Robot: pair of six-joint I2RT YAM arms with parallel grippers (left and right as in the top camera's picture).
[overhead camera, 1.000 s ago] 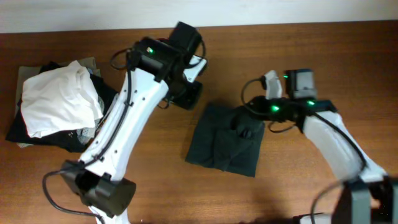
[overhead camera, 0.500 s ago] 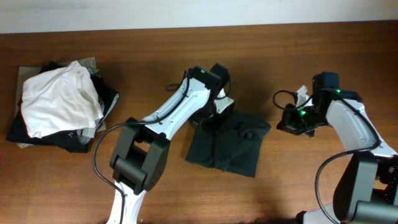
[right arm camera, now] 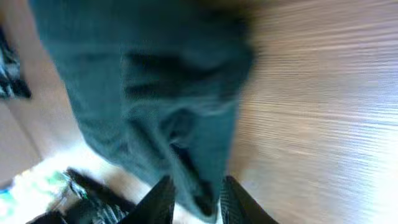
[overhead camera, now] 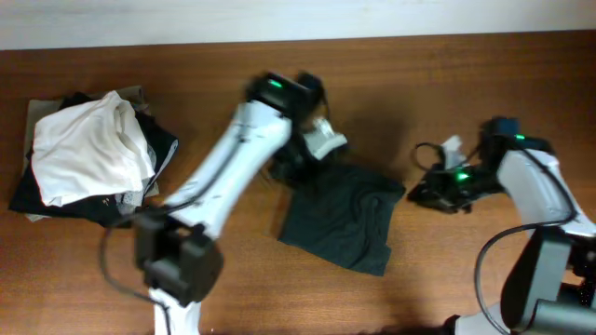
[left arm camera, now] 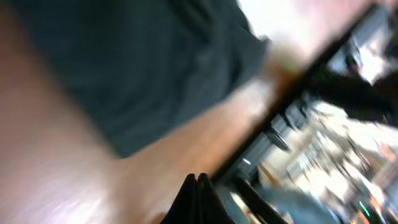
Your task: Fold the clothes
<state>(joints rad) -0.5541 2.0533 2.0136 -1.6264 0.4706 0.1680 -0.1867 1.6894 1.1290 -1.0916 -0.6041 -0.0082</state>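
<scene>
The dark charcoal T-shirt [overhead camera: 340,219] lies folded into a rough rectangle at the table's middle, with no lettering showing. My left gripper [overhead camera: 296,160] is blurred by motion at the shirt's far left corner. In the left wrist view its fingers [left arm camera: 196,182] are pressed together and empty, with the shirt [left arm camera: 143,68] beyond them. My right gripper [overhead camera: 430,194] sits low just right of the shirt's right edge. In the right wrist view its fingers [right arm camera: 194,194] are apart, and the shirt [right arm camera: 155,93] fills the view ahead of them.
A pile of garments topped by a white shirt [overhead camera: 88,149] lies at the far left of the brown wooden table [overhead camera: 466,102]. The pale wall runs along the table's far edge.
My right gripper left the shirt's top and pulled away to its right side. My left arm swung in to the shirt's far edge and is still moving. The shirt shifted slightly.
</scene>
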